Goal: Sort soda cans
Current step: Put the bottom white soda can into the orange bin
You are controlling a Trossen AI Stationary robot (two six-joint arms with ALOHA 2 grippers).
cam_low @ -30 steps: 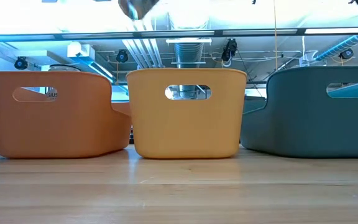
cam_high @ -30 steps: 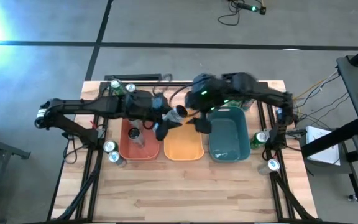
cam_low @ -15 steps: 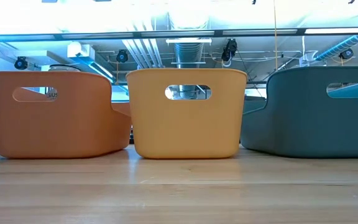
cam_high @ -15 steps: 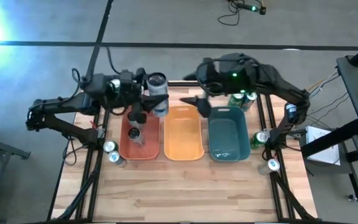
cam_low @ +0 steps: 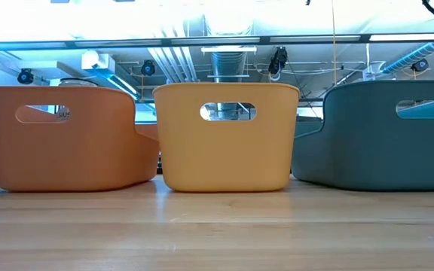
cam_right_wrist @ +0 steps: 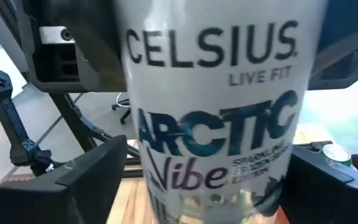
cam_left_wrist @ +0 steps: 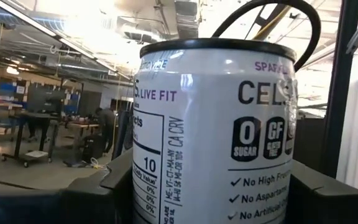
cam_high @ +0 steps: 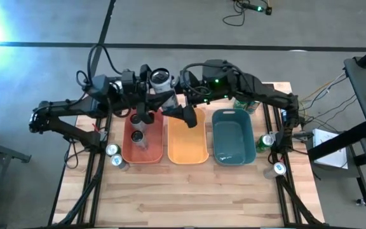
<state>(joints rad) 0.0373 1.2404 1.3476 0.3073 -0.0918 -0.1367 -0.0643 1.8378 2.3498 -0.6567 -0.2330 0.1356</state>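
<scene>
Grey concrete floor surrounds a wooden tabletop [cam_high: 189, 191], and three bins sit in a row across its middle. On the left, the red bin [cam_high: 127, 151] holds two cans with dark tops [cam_high: 137, 137], standing upright. Next to it, the orange bin [cam_high: 187, 145] shows nothing inside, and the teal bin [cam_high: 233, 137] on the right looks the same.

Above the gap between red and orange, both arms meet at a silver can [cam_high: 160, 81] held high off the table. The left end effector [cam_high: 151, 105] is clenched on that can. The right end effector [cam_high: 178, 108] has its fingers on either side of it, but I cannot tell whether they grip.

Loose cans: two by the left frame [cam_high: 112, 150], two by the right frame [cam_high: 266, 140], and green ones [cam_high: 245, 102] behind the teal bin.
</scene>
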